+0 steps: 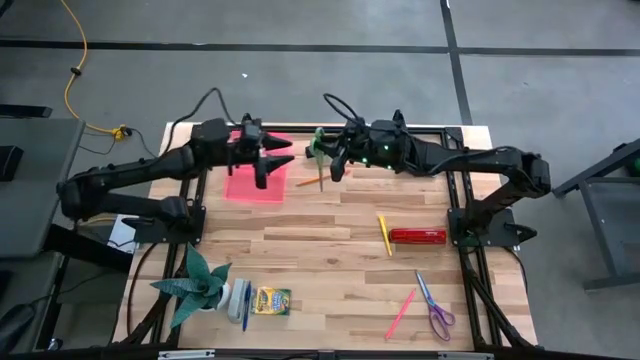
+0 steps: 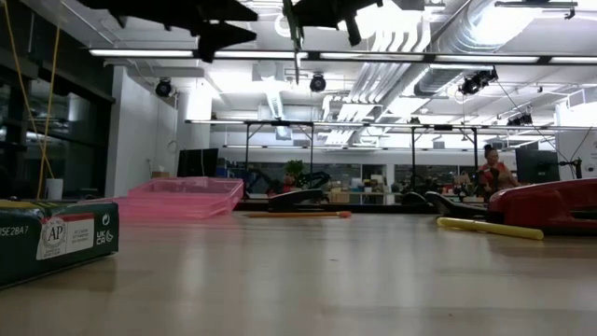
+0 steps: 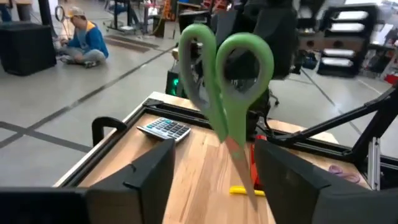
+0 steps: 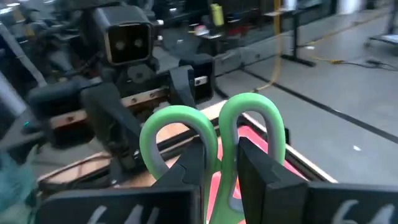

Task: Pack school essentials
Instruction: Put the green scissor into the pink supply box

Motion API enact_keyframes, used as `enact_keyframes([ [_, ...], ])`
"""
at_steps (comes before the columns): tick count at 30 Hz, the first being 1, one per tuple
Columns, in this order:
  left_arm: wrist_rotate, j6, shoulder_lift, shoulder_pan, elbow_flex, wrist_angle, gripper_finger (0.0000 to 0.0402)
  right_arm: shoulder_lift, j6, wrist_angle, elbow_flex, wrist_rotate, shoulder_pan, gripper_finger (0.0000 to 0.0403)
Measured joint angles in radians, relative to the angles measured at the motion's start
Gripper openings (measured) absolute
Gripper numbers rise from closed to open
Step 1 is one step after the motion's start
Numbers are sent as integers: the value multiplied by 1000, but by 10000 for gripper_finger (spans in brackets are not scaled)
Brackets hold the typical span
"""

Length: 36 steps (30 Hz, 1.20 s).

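A: Where are the green scissors [image 1: 319, 153] now?

B: In the air near twelve o'clock on the surface [image 1: 330, 250], clear of the wood. The right gripper [image 4: 221, 163] has its fingers narrow, clamped on them just below the two handle loops, so the loops stick up.

A: And the left gripper [image 1: 277, 154]?

B: It sits just beside them, at about eleven o'clock, over the pink tray [image 1: 256, 178]. Its fingers [image 3: 152, 177] stand wide with the scissors still beyond their tips and not touching. I judge this as a hand-over: one arm presents the scissors, the other waits open to take them above the tray where the things get packed.

A: Does the overhead camera tell you all that?

B: No. From above the scissors are only a small green shape between two dark grippers. The left wrist camera shows the blades hanging beyond the open fingers; the right wrist camera shows the tight grip under the loops and the pink tray beneath. The table-level camera shows how high both grippers hang.

A: What is left out on the surface?

B: The purple scissors [image 1: 435, 308] and pink pencil [image 1: 400, 314] near five o'clock, a yellow pencil [image 1: 384, 234] beside the red bar [image 1: 418, 236] at three, an orange pencil [image 1: 309, 182] just below the grippers, the crayon box [image 1: 271, 300] and blue pen [image 1: 246, 308] near seven, next to a plant [image 1: 195, 285]. The calculator [image 3: 163, 129] shows only from the left wrist.
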Motion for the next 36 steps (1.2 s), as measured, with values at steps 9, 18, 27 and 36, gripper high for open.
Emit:
enact_keyframes([
  [9,-159,8,188,-118,115,23,258,1,81,25,0,266,41,29],
  [18,-449,3,289,-203,151,98,259,1,115,95,0,263,66,29],
  [27,-458,-8,324,-217,184,110,230,0,106,104,0,245,72,29],
  [36,-489,-8,306,-213,184,102,70,0,63,102,0,287,71,28],
])
